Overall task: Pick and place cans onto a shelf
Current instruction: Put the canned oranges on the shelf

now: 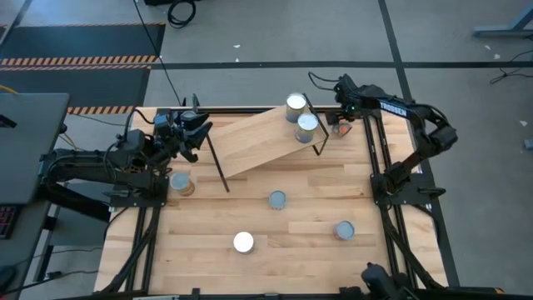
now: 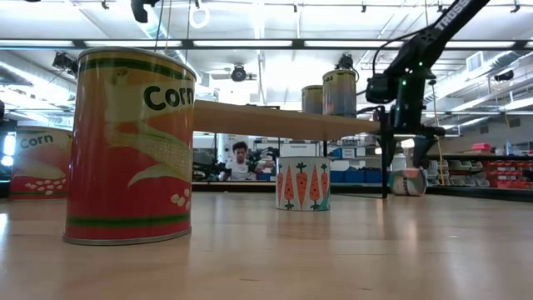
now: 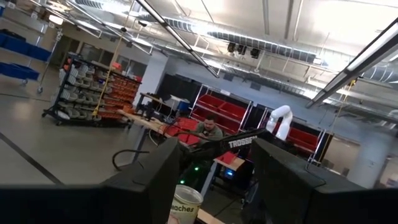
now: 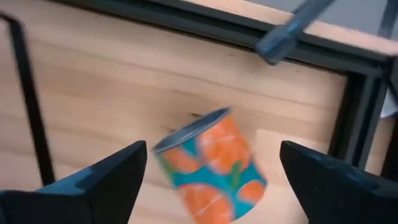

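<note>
The light wood shelf (image 1: 266, 137) stands at the far middle of the table on black rod legs. Two cans (image 1: 296, 104) (image 1: 306, 125) stand on its right end and also show in the low view (image 2: 339, 92). My right gripper (image 1: 340, 123) is open just above an orange-and-teal can (image 4: 211, 165), which sits on the table by the shelf's right legs (image 2: 408, 182). Its fingers stand on either side of the can without touching it. My left gripper (image 1: 200, 137) is open and empty at the shelf's left end.
Several more cans stand on the table: one at the left (image 1: 180, 183), one in the middle (image 1: 276, 200), one near the right (image 1: 344, 230) and a white-topped one near the front (image 1: 243, 242). A black frame rail (image 4: 186, 28) runs along the table's far edge.
</note>
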Available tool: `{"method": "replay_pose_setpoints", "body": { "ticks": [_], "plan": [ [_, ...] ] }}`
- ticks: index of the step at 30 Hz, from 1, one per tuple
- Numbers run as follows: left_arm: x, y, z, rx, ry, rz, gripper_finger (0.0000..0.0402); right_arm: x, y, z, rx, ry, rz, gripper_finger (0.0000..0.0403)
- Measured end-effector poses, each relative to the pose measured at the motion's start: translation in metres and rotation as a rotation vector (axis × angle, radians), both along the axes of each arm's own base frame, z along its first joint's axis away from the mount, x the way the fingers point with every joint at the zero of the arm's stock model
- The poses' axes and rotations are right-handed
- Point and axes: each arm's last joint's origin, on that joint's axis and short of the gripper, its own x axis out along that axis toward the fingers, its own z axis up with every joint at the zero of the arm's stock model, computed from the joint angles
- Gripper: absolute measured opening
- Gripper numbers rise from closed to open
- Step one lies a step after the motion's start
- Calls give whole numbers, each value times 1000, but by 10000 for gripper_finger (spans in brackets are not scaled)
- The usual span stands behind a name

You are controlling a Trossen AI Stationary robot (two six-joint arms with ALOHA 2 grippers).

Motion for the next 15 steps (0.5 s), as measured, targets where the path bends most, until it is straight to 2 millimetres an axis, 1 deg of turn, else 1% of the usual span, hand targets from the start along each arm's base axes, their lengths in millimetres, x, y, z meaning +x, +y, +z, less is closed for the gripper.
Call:
{"method": "replay_pose_setpoints", "body": {
  "ticks": [3,6,8,11,15],
  "plan": [
    [0,0,0,1,1,0,206,0,2,4,-11,3,77,389],
    [0,0,0,4,2,1,206,1,1,4,-47,72,177,397],
    [0,0,0,5,3,2,206,1,-1,3,-74,112,207,399],
    [0,0,0,9,3,-9,206,1,-5,-6,-44,146,201,398],
    [0,0,0,10,2,-13,206,4,-9,-22,5,169,152,390]
  ]
}}
